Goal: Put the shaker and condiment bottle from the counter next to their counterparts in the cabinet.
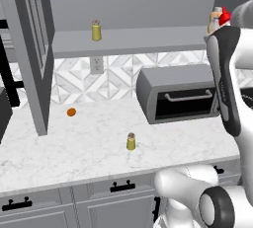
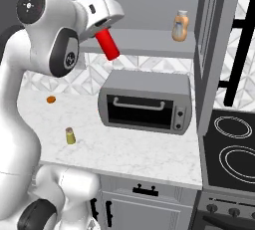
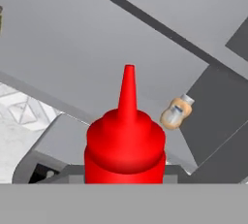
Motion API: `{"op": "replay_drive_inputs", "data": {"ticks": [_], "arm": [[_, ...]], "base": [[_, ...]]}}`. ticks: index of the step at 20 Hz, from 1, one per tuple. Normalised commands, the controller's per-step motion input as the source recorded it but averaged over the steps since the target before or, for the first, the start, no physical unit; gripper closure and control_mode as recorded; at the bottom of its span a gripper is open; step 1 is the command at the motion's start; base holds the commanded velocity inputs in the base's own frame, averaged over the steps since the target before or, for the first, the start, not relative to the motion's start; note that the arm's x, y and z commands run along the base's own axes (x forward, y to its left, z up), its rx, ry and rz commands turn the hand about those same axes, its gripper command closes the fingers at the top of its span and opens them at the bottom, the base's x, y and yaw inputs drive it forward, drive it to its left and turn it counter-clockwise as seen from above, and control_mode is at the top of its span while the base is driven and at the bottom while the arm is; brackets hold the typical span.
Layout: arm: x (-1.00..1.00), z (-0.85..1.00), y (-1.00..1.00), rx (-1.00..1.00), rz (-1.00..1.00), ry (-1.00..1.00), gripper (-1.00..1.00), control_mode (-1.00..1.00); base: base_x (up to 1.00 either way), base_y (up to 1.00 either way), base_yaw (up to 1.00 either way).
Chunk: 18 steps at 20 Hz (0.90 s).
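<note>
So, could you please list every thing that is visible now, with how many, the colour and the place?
condiment bottle: one, bright red, held tilted in the air in front of the cabinet shelf
shaker: one, olive-yellow, upright on the counter
second shaker: one, olive-yellow, on the cabinet shelf
squat bottle: one, orange-tan, on the shelf near the right door
small ball: one, orange, on the counter near the left door
toaster oven: one, grey, on the counter
stove: one, black, right of the counter
drawers: grey, black handles, under the counter
pincer: one, white, shut on the condiment bottle
</note>
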Motion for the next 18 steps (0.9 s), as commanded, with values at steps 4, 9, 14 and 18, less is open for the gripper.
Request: {"op": "replay_drive_inputs", "data": {"ticks": [4, 9, 14, 18], "arm": [[-0.07, 0.08, -0.07, 0.01, -0.03, 0.0, 1.0, -1.0], [-0.14, 0.0, 0.0, 0.06, -0.01, -0.12, 1.0, -1.0], [-0.39, 0.0, 0.0, 0.16, -0.17, -0.54, 1.0, -1.0], [-0.28, -0.15, 0.0, 0.3, -0.22, -0.22, 1.0, -1.0]], "base": [[0.0, 0.0, 0.0], [0.0, 0.0, 0.0], [0.0, 0.0, 0.0], [0.0, 0.0, 0.0]]}}
